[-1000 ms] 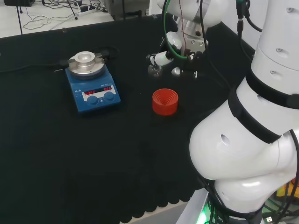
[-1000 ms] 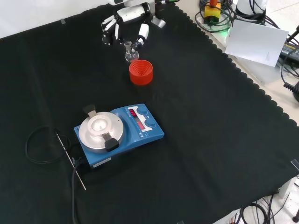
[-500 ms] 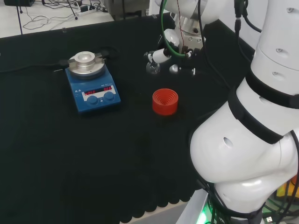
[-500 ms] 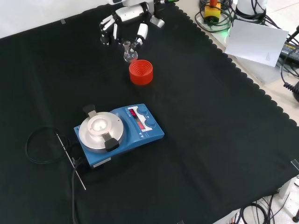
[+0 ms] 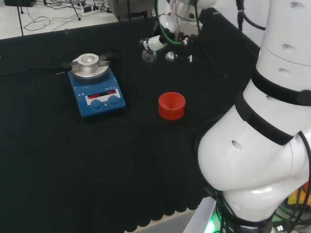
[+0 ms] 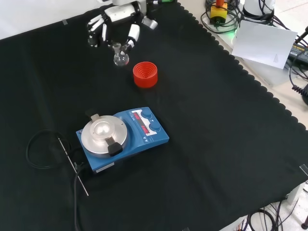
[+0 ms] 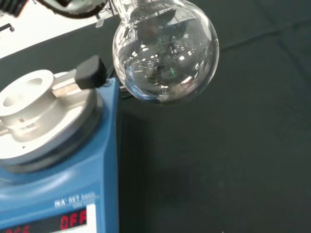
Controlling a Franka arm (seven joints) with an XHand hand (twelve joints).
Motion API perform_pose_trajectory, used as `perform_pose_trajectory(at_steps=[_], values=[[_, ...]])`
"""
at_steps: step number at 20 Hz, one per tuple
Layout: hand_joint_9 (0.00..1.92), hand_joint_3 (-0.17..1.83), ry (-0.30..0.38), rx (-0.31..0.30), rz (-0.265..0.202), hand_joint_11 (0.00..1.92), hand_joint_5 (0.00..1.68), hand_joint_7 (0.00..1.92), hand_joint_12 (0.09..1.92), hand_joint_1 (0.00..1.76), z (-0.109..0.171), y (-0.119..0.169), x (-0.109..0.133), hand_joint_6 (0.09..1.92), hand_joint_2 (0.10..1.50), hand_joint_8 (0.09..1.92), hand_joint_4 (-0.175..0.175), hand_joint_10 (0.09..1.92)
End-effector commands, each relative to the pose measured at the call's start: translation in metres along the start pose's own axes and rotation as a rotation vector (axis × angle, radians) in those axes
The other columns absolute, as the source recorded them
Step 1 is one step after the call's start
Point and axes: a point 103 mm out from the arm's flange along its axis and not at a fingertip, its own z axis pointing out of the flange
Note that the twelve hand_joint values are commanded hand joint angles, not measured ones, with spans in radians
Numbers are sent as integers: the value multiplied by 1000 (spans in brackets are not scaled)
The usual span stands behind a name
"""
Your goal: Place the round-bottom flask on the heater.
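Glass round-bottom flask (image 6: 120,58) pinched aloft by my hand (image 6: 115,21).
Near cloth's (image 6: 216,144) far edge; blue heater (image 6: 120,139), red stand (image 6: 145,74) apart.

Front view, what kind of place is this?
Probably a chemistry lab robot bench: a blue heater with a metal block, a round-bottom flask held by the robot's hand, and a red ribbed stand.

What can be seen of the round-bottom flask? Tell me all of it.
The round-bottom flask is small and of clear glass, with a ball-shaped bulb and a short narrow neck. It looks empty; its bulb mirrors lights and the room. It hangs about upright, neck uppermost, clear of the black cloth. The hand pinches it at the neck between fingers and thumb. In the front view it is up and left of the red ribbed stand, apart from it, and well short of the blue heater.
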Motion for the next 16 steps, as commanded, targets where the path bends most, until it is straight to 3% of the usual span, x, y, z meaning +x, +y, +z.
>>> perform_pose_trajectory(at_steps=[1, 16], values=[[601, 651, -5, 38, -58, 186, 1344, 371, 1410, 971, 14, 36, 35, 1189, 832, 733, -150, 665], [604, 656, -16, 45, -186, 187, 1340, 372, 1409, 969, 27, 89, 102, 1194, 831, 734, -147, 663]])
